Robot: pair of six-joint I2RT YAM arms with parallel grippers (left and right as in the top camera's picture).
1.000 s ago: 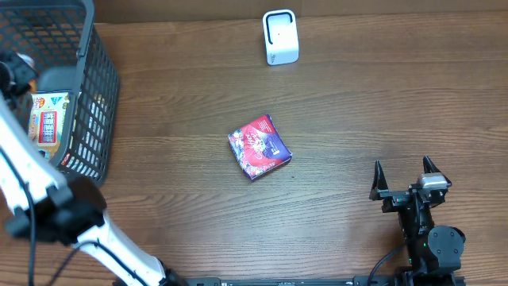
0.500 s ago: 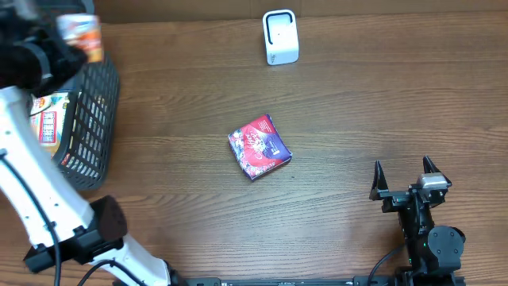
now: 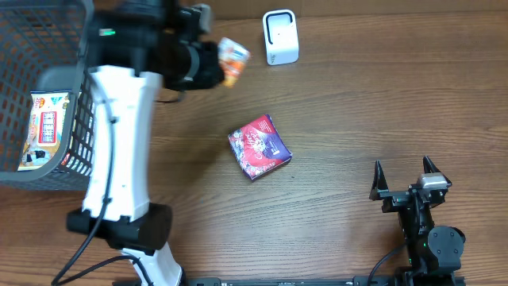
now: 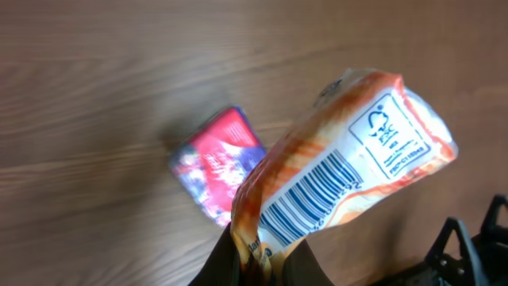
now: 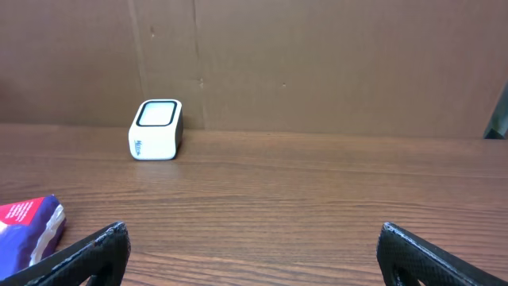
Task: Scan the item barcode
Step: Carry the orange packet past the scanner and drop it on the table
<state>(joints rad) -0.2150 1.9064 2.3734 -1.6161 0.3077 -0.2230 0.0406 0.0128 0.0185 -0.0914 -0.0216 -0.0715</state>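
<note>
Orange packet [image 3: 232,60] clamped in left gripper [image 3: 213,65], held just left of white scanner [image 3: 280,37], red box [image 3: 259,147] lain mid-table, basket [image 3: 91,119] w/ carton [image 3: 49,127] far left, right gripper [image 3: 406,181] spread wide, unladen

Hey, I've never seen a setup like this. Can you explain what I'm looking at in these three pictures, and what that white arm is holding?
Two robot arms work at a wooden table. One picture looks down from above; the other two come from a camera on each wrist. The left gripper, shut, holds an orange packet with its barcode showing, up near the white scanner. A red and purple packet lies mid-table. A grey basket at the left holds another box. The right gripper rests open and empty.
</note>
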